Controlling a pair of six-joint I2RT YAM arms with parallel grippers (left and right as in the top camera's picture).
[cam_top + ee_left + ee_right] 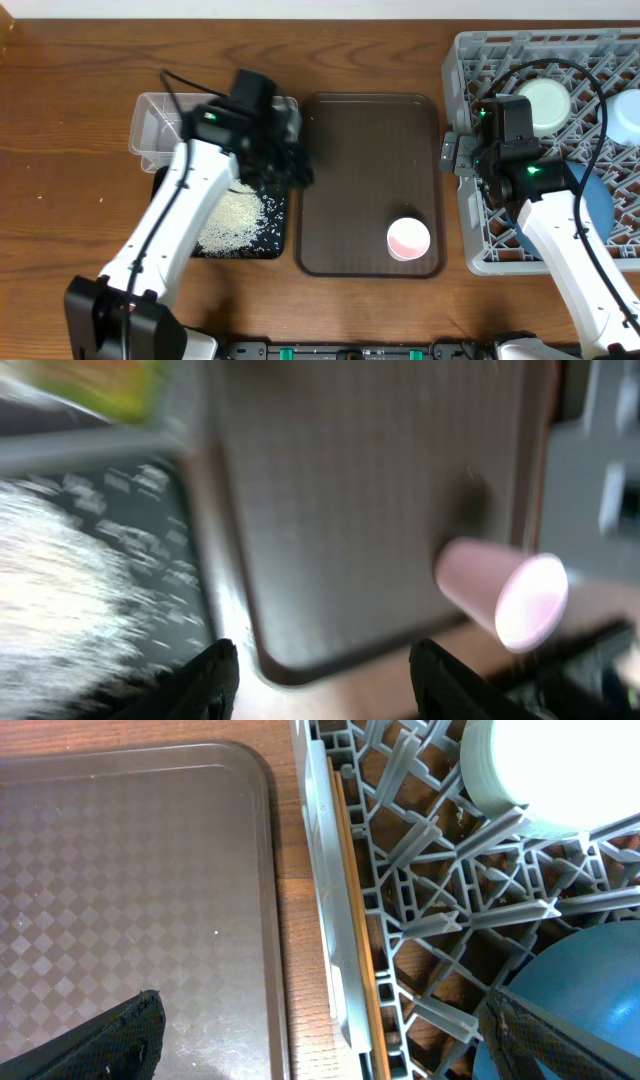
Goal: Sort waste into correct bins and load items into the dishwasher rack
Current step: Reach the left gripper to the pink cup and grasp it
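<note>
My left gripper [290, 165] hangs open and empty over the edge between the black tray [275, 245] and the brown tray. The left wrist view is blurred; its fingers [215, 680] hold nothing. White rice [235, 220] lies on the black tray. A yellow-green wrapper [110, 385] shows in the clear tub [150, 125]. A pink cup [408, 238] stands on the brown tray. The grey dishwasher rack [480, 255] holds a mint-white bowl [545, 105] and a blue plate [598, 205]. My right gripper [455, 155] is open, straddling the rack's left rim [335, 920].
The brown serving tray [365, 150] lies between the bins and the rack. Another pale bowl [625, 118] sits at the rack's right edge. The right arm's black cable loops over the rack. Bare wooden table surrounds everything.
</note>
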